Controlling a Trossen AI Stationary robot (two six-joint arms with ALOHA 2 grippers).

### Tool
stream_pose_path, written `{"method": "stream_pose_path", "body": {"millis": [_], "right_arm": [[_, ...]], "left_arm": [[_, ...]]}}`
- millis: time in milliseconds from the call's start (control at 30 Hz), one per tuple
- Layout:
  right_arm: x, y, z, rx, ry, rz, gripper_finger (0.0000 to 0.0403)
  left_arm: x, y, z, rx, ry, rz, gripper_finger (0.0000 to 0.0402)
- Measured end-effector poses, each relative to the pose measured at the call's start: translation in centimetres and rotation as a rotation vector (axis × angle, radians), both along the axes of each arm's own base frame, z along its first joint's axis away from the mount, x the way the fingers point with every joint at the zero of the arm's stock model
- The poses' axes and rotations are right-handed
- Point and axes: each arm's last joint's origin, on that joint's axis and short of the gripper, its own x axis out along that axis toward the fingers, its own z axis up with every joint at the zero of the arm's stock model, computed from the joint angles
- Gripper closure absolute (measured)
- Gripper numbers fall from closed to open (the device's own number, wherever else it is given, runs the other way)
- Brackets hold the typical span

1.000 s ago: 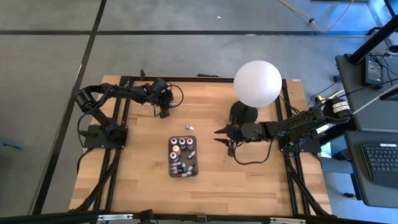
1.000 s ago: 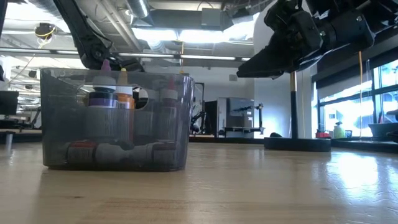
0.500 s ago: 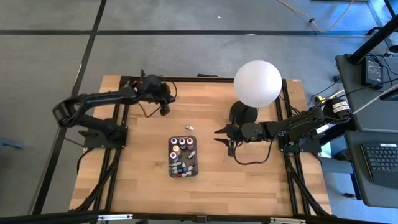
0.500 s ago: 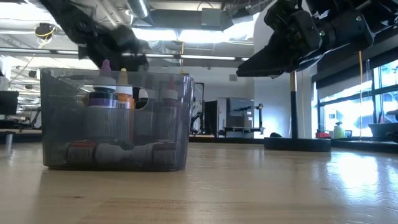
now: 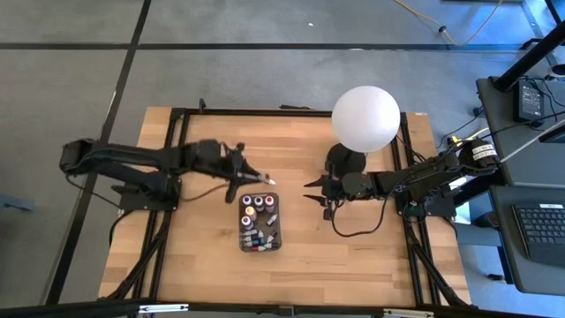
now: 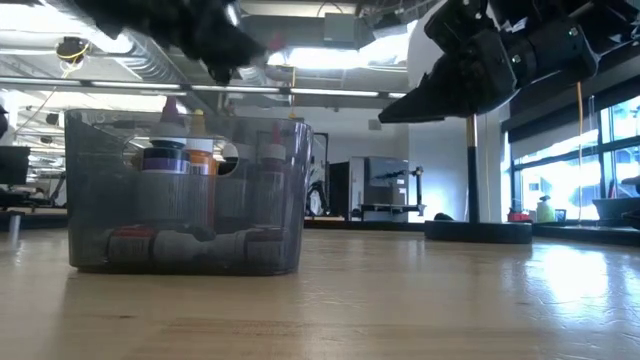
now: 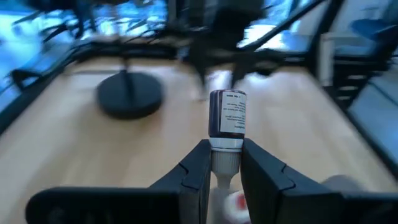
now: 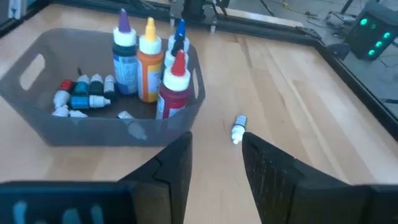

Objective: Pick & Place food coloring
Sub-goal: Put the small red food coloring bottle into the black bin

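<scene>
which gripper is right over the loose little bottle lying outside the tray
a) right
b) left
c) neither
b: in the high view the left gripper reaches the small bottle lying just beyond the tray, and its wrist view shows another bottle between its fingers; the right gripper hangs apart.

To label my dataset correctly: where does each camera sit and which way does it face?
High: above the table, facing straight down; left arm and right arm show.
Low: at tabletop height, facing level across to the tray; right jaws above.
Left wrist: on the left arm, facing a held bottle; left jaws frame it.
Right wrist: on the right arm, facing the tray; right jaws show.
Shared: both wrist views see a small bottle, not the same one.
</scene>
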Motion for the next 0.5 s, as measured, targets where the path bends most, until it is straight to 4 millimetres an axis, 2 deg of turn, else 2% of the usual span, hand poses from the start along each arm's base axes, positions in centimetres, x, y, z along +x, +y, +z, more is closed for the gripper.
{"method": "stream_pose_path", "body": {"millis": [133, 300, 500], "right_arm": [[-0.2, -0.6, -0.5, -0.012, 0.059, -0.019, 0.026], [-0.5, -1.3, -1.3, -0.019, 0.15, -0.048, 0.026], [-0.5, -1.6, -1.3, 0.011, 0.15, -0.073, 0.026]], "left_arm": [[0.6, -3.6, 0.2, -0.016, 0.004, -0.02, 0.0336], [1.8, -7.1, 1.4, 0.01, 0.074, -0.002, 0.0336], [4.1, -9.6, 0.0, -0.018, 0.264, 0.045, 0.0336]]}}
